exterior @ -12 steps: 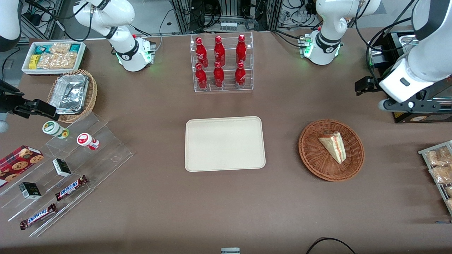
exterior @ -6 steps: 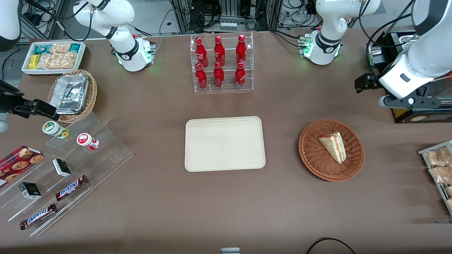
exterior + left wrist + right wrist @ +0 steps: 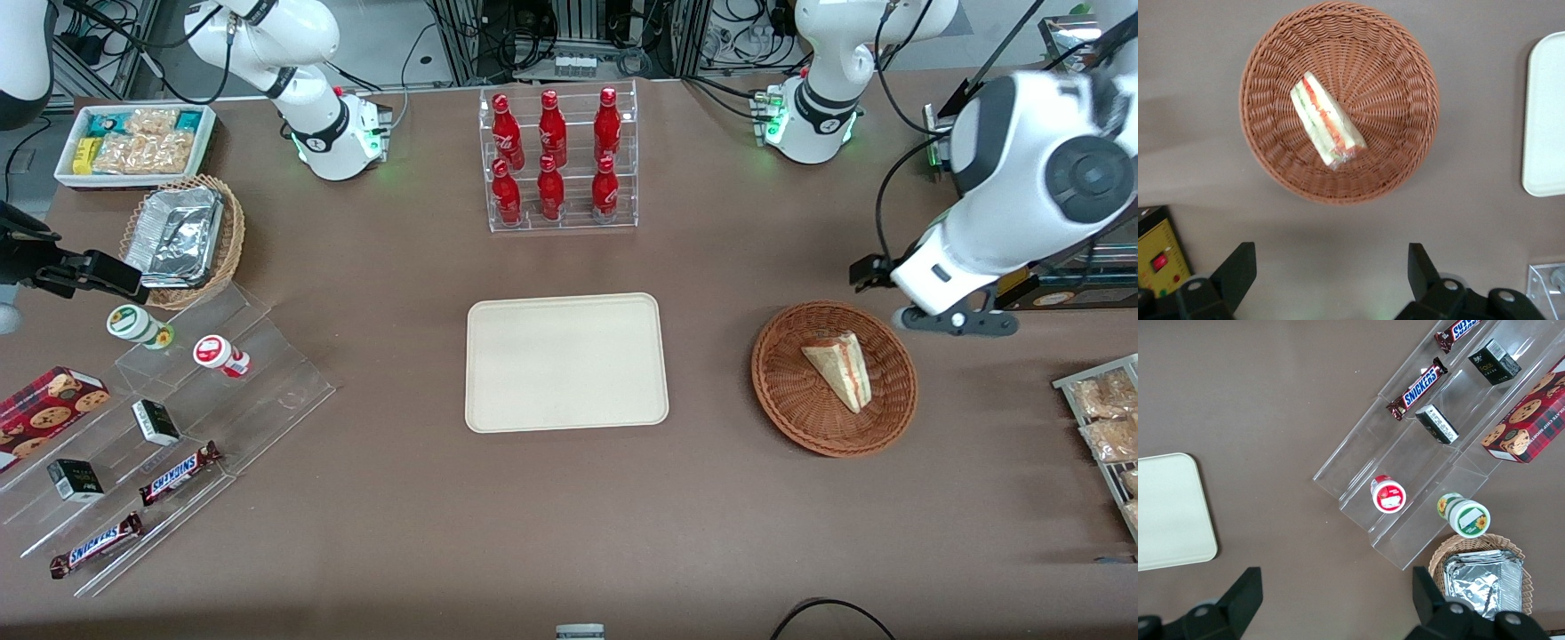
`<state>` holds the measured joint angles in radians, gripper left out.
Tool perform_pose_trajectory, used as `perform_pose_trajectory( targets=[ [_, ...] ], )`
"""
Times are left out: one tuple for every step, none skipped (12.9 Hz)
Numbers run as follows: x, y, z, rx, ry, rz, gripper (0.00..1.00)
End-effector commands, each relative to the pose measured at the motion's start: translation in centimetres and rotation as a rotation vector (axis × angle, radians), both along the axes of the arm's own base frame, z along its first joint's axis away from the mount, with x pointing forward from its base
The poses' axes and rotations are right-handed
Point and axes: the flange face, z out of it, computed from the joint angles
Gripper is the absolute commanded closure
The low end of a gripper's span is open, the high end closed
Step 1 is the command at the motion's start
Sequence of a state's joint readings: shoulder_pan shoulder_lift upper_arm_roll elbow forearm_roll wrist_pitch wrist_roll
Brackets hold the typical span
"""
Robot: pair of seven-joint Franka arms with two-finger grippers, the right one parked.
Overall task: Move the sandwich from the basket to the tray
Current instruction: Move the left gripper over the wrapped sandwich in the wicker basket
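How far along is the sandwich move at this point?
Nothing delivered yet: the sandwich lies in the basket and the tray holds nothing. In hand: the gripper, open, hangs above the table beside the basket. Left: descend, grasp, carry, release on the tray.

With its fingers wide apart, the claw point(image 3: 1330, 280) hangs above bare table point(image 3: 711, 498) just beside the basket point(image 3: 782, 391), whose low rim alone rings the sandwich point(image 3: 838, 365), and open table separates the basket from the tray point(image 3: 566, 363).
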<state>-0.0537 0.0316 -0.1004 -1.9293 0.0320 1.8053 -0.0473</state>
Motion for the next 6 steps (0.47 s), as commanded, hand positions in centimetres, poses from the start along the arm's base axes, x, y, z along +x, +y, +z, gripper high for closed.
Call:
perform_pose_trajectory(
  targets=[
    [-1.1, 0.5, -3.1, -0.009, -0.042, -0.01, 0.0],
    [-1.2, 0.6, -4.4, -0.012, -0.06, -0.008, 0.0],
    [-1.1, 0.9, -5.9, -0.014, -0.063, -0.003, 0.0],
    [-1.0, 2.1, -7.0, -0.017, -0.081, 0.02, 0.0],
    [-1.2, 3.0, -8.0, -0.019, -0.104, 0.04, 0.0],
    [-1.3, 3.3, -8.8, -0.021, -0.123, 0.07, 0.0]
  ],
)
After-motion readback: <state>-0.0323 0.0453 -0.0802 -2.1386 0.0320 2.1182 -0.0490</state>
